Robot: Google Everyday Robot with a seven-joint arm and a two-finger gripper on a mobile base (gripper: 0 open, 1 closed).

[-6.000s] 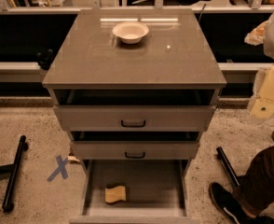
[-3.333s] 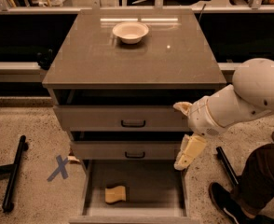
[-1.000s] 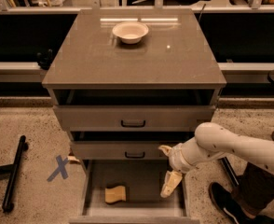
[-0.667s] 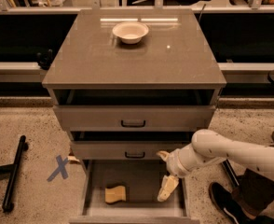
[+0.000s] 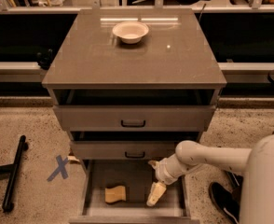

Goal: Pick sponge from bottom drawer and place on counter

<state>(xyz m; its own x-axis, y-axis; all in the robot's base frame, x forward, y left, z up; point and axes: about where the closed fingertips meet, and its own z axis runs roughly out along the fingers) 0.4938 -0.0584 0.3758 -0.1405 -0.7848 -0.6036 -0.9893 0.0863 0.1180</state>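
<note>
The sponge [image 5: 115, 194], a small yellow-tan block, lies on the grey floor of the open bottom drawer [image 5: 132, 176], left of its middle. My gripper [image 5: 155, 193] hangs down inside the drawer, a short way to the right of the sponge and apart from it. The white arm reaches in from the lower right. The counter [image 5: 137, 50] is the glossy grey-brown top of the cabinet, above both upper drawers.
A cream round bowl [image 5: 130, 31] stands at the back of the counter. Two upper drawers with dark handles [image 5: 133, 123] are partly pulled out. A blue X [image 5: 58, 167] marks the floor at left, beside a black bar [image 5: 13, 178]. A dark shoe [image 5: 223, 199] is at lower right.
My arm has come from the right side down into the bottom drawer, and the gripper has moved left toward the sponge. The sponge and bowl have not moved.
</note>
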